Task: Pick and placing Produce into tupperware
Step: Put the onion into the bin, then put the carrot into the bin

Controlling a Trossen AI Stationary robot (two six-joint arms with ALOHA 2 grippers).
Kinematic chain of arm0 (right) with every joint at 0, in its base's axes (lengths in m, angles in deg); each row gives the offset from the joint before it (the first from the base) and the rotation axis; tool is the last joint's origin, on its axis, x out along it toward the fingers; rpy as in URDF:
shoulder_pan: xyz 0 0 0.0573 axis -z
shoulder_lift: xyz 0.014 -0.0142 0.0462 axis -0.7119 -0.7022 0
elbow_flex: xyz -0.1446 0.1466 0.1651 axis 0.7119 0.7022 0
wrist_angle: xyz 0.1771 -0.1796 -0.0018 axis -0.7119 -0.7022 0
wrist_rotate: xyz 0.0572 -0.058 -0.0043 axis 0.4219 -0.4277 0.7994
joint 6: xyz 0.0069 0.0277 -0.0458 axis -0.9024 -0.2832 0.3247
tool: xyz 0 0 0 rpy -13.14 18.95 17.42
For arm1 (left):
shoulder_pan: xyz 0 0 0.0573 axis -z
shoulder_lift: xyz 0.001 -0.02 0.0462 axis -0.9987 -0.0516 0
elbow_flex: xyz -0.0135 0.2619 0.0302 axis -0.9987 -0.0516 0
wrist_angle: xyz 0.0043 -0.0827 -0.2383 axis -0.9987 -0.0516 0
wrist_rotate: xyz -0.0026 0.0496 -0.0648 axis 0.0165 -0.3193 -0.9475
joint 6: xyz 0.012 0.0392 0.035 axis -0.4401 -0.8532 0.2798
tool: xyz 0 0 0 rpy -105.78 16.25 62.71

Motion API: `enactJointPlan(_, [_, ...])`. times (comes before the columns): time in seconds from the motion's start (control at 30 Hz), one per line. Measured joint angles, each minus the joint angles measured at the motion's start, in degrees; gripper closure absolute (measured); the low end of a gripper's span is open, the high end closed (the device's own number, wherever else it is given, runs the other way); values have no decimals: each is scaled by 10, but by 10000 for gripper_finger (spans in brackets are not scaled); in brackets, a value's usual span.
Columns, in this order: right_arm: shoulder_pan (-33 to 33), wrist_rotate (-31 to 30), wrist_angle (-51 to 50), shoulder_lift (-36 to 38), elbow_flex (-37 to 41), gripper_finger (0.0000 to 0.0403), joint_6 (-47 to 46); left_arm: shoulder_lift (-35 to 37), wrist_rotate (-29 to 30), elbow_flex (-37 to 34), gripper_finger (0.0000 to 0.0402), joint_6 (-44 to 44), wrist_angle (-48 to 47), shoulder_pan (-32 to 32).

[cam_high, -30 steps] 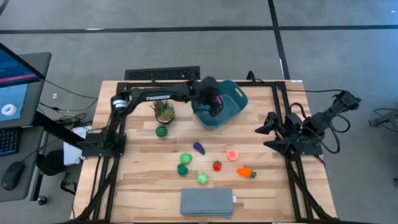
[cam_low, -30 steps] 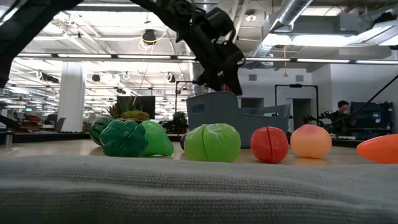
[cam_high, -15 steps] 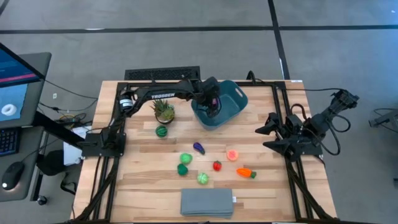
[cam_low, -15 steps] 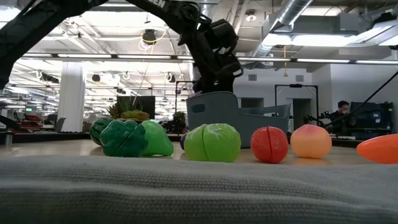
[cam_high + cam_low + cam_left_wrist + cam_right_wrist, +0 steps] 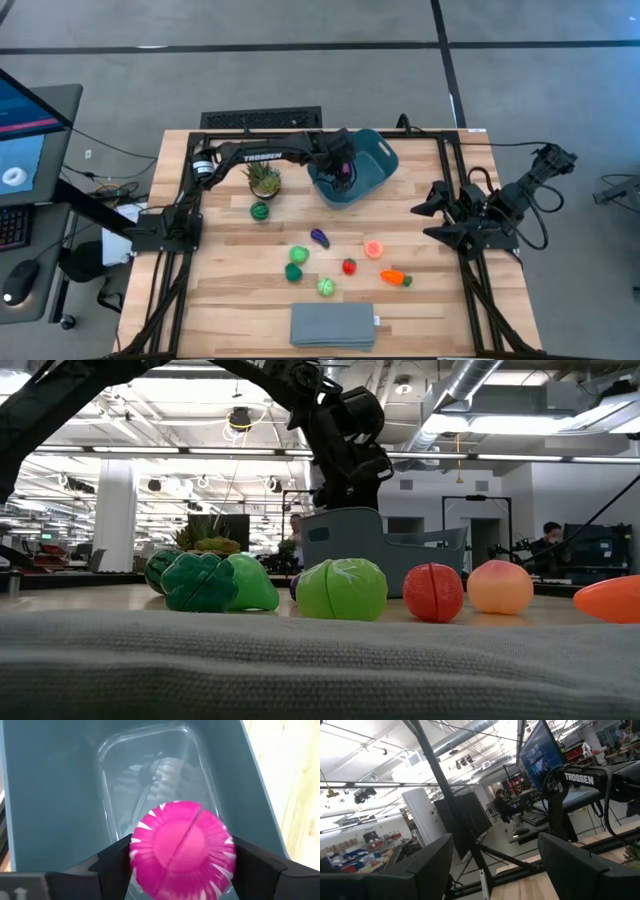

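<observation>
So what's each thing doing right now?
Left gripper: over the teal bin, fingers either side of the magenta toy.
Magenta toy: between the fingers, not yet dropped.
Teal bin: upright.
Right gripper: open, parked at table's right edge.
Carrot: lying on the table.

"TROSSEN" on left arm [image 5: 262, 155], apparently

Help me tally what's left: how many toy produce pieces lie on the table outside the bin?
8: watermelon beside the plant; broccoli, pear, cabbage, eggplant, tomato, peach, carrot mid-table.
</observation>
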Motion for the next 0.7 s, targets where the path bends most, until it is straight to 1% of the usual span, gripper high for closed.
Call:
enactJointPlan(0.1, [0,0,2,0,0,90,0,0,3,0,118,0,-2,1])
enactJointPlan(0.4, [0,0,2,0,0,90,-11,0,6,2,116,-7,-19,1])
enactJointPlan(0.57, [-6,-6,-61,0,0,90,-78,3,-34,38,116,-45,-61,2])
enactJointPlan(0.63, [-17,-21,-87,0,0,90,-101,3,-43,63,116,-65,-93,5])
enactJointPlan(0.7, [-35,-49,-97,-4,0,90,-108,4,-58,94,116,-84,-132,10])
